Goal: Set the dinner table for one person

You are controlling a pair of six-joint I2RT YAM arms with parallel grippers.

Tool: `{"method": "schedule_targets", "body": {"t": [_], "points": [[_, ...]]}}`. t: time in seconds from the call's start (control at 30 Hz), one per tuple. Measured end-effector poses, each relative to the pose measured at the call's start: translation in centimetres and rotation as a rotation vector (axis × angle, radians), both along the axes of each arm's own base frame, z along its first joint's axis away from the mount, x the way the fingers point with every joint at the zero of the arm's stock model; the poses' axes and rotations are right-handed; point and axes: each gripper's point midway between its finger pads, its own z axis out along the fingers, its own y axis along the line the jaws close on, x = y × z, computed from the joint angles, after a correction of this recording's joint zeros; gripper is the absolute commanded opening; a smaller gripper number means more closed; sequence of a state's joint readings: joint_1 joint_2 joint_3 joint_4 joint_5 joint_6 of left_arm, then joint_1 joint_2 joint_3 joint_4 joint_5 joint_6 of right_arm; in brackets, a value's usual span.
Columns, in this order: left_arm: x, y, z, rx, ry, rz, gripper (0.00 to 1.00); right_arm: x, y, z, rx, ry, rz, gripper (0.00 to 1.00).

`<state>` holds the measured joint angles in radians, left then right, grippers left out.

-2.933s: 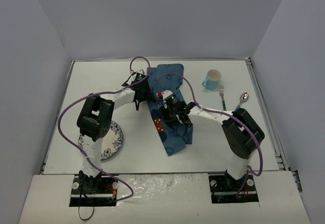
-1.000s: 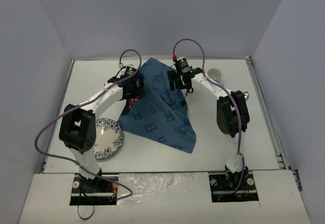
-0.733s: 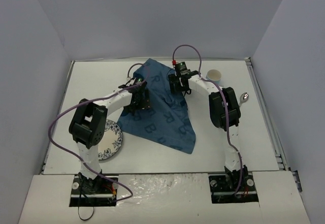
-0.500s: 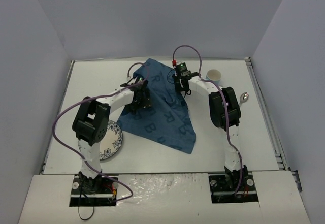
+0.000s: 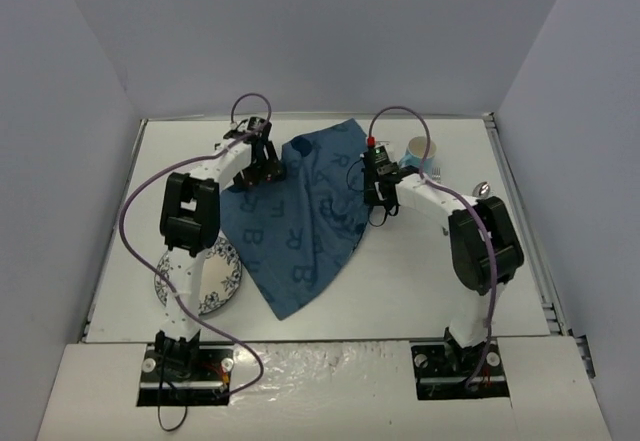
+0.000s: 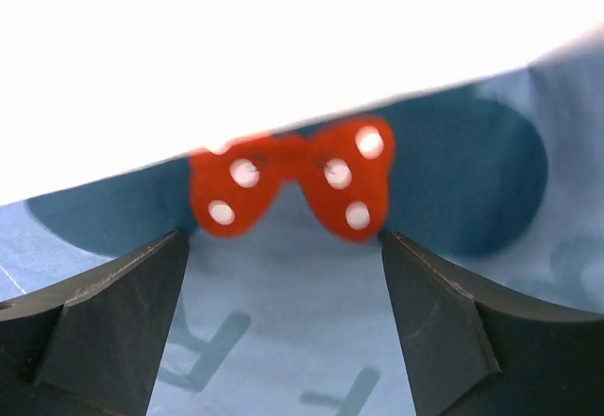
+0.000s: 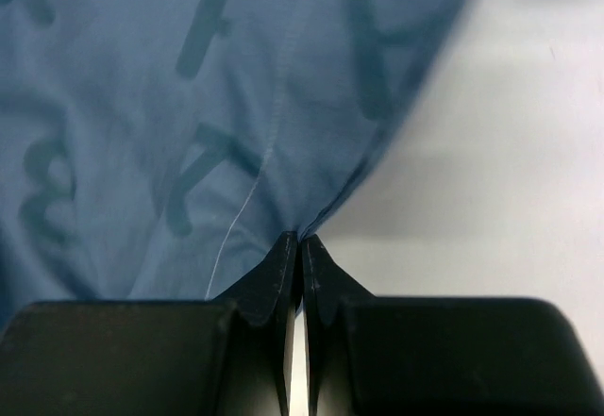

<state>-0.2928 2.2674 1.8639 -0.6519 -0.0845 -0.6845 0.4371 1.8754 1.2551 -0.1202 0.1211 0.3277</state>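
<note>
Clamped shut at the right gripper (image 7: 300, 246), with a thin pinch of the cloth mat (image 7: 189, 105) caught at its hem. Nothing else between the jaws. Gathered into a small peak at the fingertips, then fanning out flat ahead and to the inner side. Bare white of the dinner table (image 7: 491, 152) directly ahead on the outer side. Probably gripped at the very edge so as to drag or square the mat without lifting all of it.

Spread wide at the left gripper (image 6: 283, 246), holding nothing. Blue fabric below and between the fingers, whether touched or merely hovered over impossible to tell. Just ahead of the tips, a red bow (image 6: 293, 178) with white dots, printed close to the hem, and past that only white tabletop. Likely poised over the opposite edge for a second pinch, so as to pull the cloth taut from both sides.

From above, skewed rather than square: one corner trailing back toward the arm bases, with creases in the stretch between the two grippers.

Room to move: plenty of open tabletop outward of the right gripper and back toward its base. Less on the far outer side, with a cup (image 5: 420, 151) near, not touching the mat. Little spare surface beyond the left gripper before the far edge. Well back toward the left base, a plate (image 5: 222, 279), partly hidden under that arm and just beside the cloth's edge.
</note>
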Motion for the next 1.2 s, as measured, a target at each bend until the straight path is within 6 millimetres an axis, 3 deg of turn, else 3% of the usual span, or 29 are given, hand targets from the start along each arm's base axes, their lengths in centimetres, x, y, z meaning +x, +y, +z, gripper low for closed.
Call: {"method": "schedule_targets", "body": {"t": [0.13,0.23,0.37,0.5,0.57,0.67,0.73,0.83,0.93,1.03,1.1,1.2], "points": [[3.9,2.7,0.2,0.018,-0.023,0.044,0.78,-3.8,0.2,1.5,0.048,-0.027,-0.057,0.00],[6.0,4.1,0.3,0.033,-0.049,0.062,0.78,-7.2,0.7,1.0,0.065,0.000,-0.065,0.01],[8.7,5.6,0.3,0.047,-0.083,0.079,0.78,-11.1,1.7,-0.8,0.079,0.055,-0.048,0.11],[9.7,6.0,0.5,0.047,-0.106,0.068,0.84,-14.1,2.2,-2.2,0.075,0.126,-0.016,0.44],[9.8,5.9,0.6,0.044,-0.120,0.045,0.91,-14.5,2.1,-1.8,0.065,0.132,0.004,0.56],[8.3,5.9,1.0,0.042,-0.108,0.014,0.97,-13.5,2.4,1.5,0.067,0.069,0.045,0.66],[6.6,6.1,2.0,0.053,-0.098,0.006,0.97,-11.7,3.2,5.0,0.079,-0.018,0.078,0.67],[3.7,6.6,5.3,0.071,-0.113,0.015,0.97,-8.5,4.4,10.1,0.108,-0.151,0.115,0.67],[0.4,6.9,8.8,0.080,-0.152,0.037,0.97,-5.9,4.5,12.7,0.112,-0.217,0.127,0.68],[-2.3,7.0,10.1,0.080,-0.165,0.063,0.97,-4.6,4.2,12.0,0.090,-0.206,0.145,0.69],[-3.6,7.0,8.9,0.085,-0.135,0.074,0.97,-4.2,3.9,10.5,0.071,-0.171,0.158,0.70],[-5.5,7.3,5.3,0.100,-0.042,0.089,0.97,-4.2,4.0,8.6,0.053,-0.120,0.191,0.71]]}}
